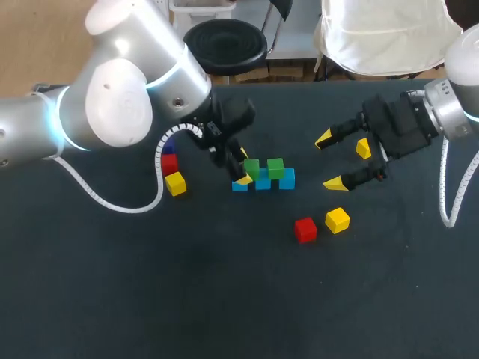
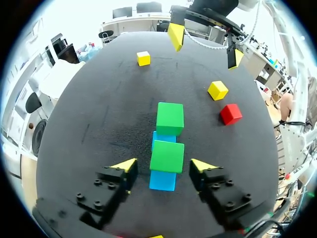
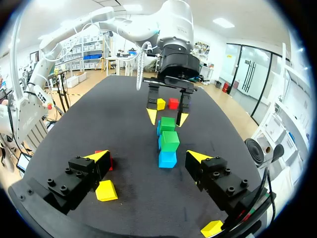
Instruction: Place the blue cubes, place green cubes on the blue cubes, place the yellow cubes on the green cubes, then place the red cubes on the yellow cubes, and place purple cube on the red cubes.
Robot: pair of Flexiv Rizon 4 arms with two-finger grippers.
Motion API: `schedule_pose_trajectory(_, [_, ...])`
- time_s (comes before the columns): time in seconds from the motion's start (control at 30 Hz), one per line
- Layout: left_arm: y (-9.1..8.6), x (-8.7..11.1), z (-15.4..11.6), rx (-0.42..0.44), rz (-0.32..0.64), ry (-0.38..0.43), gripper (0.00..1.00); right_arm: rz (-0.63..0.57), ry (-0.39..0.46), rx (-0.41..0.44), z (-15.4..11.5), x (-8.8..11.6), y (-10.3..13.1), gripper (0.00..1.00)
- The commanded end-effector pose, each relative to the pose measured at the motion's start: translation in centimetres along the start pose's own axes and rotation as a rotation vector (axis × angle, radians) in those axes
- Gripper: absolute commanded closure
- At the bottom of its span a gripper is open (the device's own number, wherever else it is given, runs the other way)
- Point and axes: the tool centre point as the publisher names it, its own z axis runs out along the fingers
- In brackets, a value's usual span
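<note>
Between the left pincer's (image 2: 163, 166) spread fingers, touching neither, sits a green cube (image 2: 167, 156) on top of a row of bright blue cubes (image 1: 263, 182), with a second green cube (image 2: 170, 118) just past it. Right pincer (image 1: 329, 161) hangs wide open at roughly the row's 3 o'clock, gripping nothing. Loose red cube (image 1: 305, 229) and yellow cube (image 1: 337, 220) lie around 4 to 5 o'clock on the dark table (image 1: 224, 299), plus another red cube (image 1: 169, 163) and another yellow cube (image 1: 175, 183) at 9 o'clock.

Three blue cubes (image 1: 263, 183) are sitting in a row. Two green cubes (image 1: 275, 167) are sitting on top of them. Three yellow cubes (image 1: 337, 220) and two red cubes (image 1: 305, 229) are lying around them. One purple cube (image 1: 171, 148) is peeking out by a red one, mostly hidden.
</note>
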Motion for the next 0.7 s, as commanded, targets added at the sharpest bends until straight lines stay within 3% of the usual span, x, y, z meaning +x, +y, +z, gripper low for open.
schedule_pose_trajectory(0.03, [0.1,0.1,-0.2,0.004,-0.002,-0.001,0.0,-0.001,-0.002,0.002,0.0,0.0,0.1,0.0])
schedule_pose_trajectory(0.7, [-1.0,1.1,-2.4,-0.023,0.022,-0.077,0.0,-0.001,-0.002,0.002,0.0,0.0,0.1,0.0])
